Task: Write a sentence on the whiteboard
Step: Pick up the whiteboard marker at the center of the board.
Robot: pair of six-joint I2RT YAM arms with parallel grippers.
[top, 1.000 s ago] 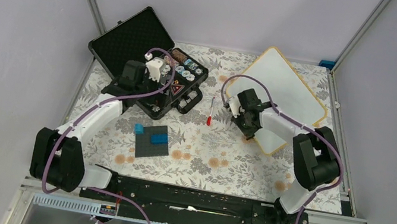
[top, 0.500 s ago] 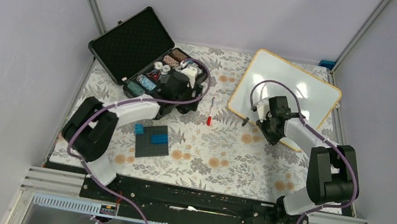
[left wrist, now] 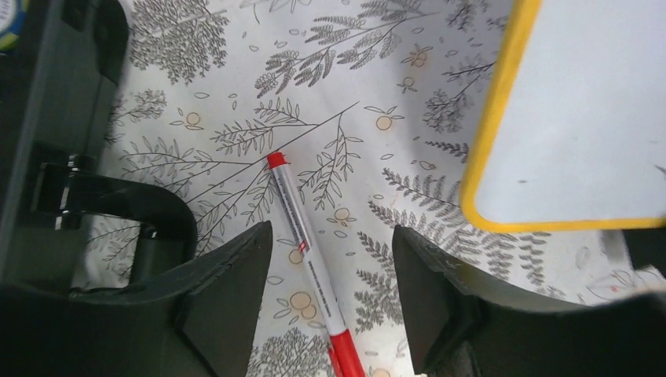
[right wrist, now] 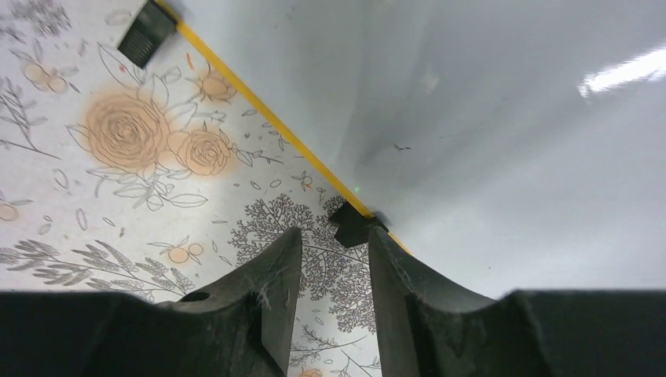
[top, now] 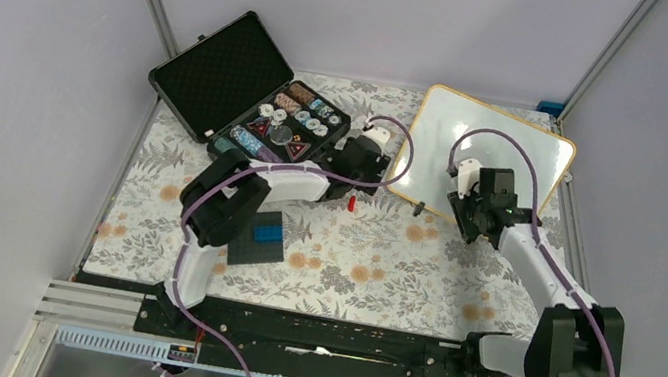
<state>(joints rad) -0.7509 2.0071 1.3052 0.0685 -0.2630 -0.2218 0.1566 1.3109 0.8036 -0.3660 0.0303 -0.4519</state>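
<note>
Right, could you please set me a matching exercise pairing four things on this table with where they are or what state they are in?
Things:
1 marker
2 whiteboard
3 case
4 grey plate

States:
A lid open, back left
B lying flat between the jaws of the left gripper
C carries a blue block
D propped up, back right

Pairs: 1-B; 2-D; 3-A; 4-C

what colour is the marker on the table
The marker has a white barrel and red ends, clearest in the left wrist view.
</note>
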